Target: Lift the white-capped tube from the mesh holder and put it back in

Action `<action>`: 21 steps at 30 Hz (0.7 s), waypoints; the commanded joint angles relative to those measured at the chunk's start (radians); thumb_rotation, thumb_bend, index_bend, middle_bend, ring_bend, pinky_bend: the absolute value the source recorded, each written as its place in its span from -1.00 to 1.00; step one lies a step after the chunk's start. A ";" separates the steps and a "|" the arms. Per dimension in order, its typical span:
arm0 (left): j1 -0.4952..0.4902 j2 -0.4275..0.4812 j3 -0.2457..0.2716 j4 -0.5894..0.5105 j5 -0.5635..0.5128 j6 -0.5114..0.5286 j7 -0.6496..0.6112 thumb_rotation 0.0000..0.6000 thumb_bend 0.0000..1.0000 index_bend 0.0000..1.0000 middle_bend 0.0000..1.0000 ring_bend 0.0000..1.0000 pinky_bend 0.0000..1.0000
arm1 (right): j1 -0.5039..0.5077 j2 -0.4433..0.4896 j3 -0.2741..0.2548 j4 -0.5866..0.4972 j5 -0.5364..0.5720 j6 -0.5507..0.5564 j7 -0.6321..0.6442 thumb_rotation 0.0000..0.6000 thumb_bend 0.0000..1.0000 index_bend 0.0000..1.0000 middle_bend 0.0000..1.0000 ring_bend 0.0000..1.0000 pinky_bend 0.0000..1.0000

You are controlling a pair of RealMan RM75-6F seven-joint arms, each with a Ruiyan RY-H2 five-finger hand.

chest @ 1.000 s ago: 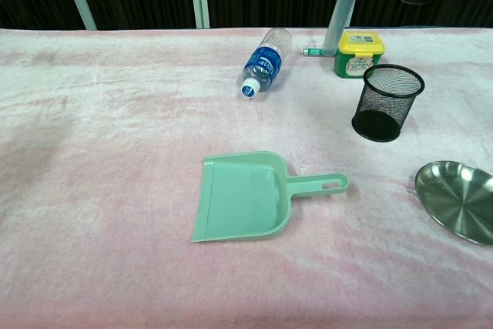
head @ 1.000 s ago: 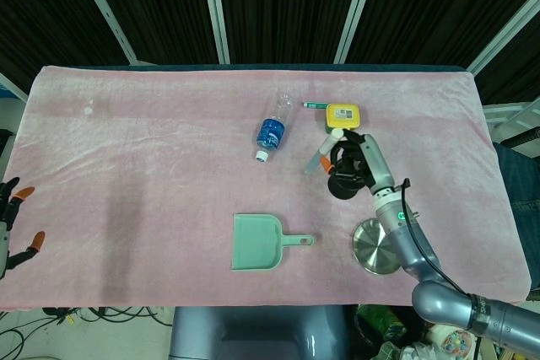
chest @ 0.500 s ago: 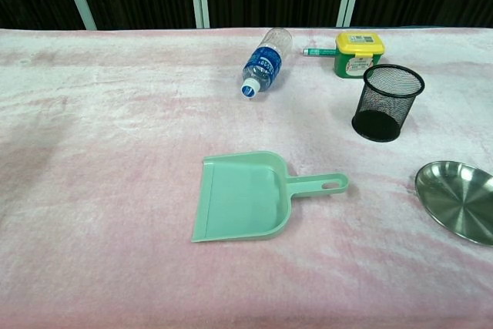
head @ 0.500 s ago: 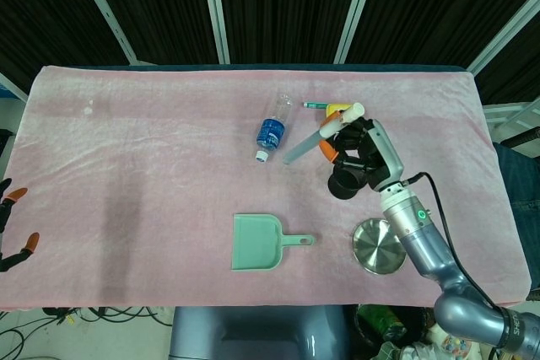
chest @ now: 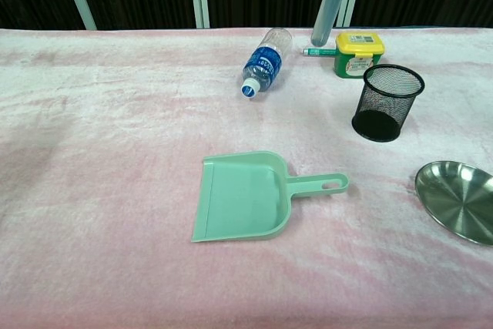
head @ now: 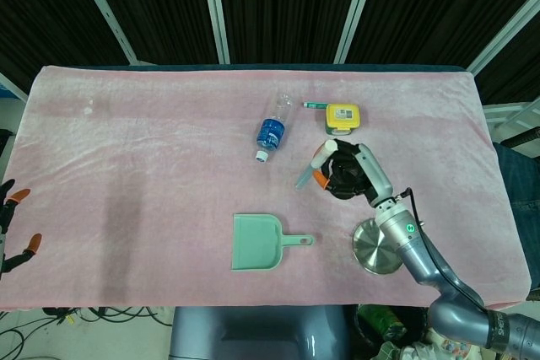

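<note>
Your right hand [head: 353,173] grasps the white-capped tube [head: 310,166] above the black mesh holder [chest: 387,102], which stands right of the bench's middle, just in front of the yellow-lidded box [chest: 359,52]. The lift looks done; the return is in hand. The tube hangs tilted, its lower end out to the left of the holder's mouth, so next you need to bring it upright over the opening and lower it in. It is a slim, smooth grey-blue cylinder; the holder is round, open wire mesh, light enough to tip if you nudge its rim. The pink cloth [chest: 115,190] is soft and napped. Your left hand [head: 10,225] hangs off the bench's left edge, fingers apart, holding nothing
</note>
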 commanded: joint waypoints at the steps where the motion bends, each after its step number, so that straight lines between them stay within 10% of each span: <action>1: 0.000 0.000 -0.001 -0.001 -0.002 0.000 0.000 1.00 -0.36 -0.70 -0.95 -1.00 -1.00 | 0.045 -0.038 -0.066 0.043 0.002 0.026 -0.126 1.00 -0.30 0.21 0.42 0.73 0.72; 11: -0.001 -0.002 -0.002 0.002 -0.002 -0.002 0.008 1.00 -0.36 -0.68 -0.95 -1.00 -1.00 | 0.104 -0.060 -0.140 0.059 0.113 0.075 -0.380 1.00 -0.30 0.21 0.42 0.73 0.72; 21: -0.001 -0.003 -0.002 0.002 -0.001 -0.002 0.009 1.00 -0.35 -0.68 -0.95 -1.00 -1.00 | 0.105 0.018 -0.065 -0.045 0.115 0.019 -0.204 1.00 -0.30 0.22 0.42 0.73 0.71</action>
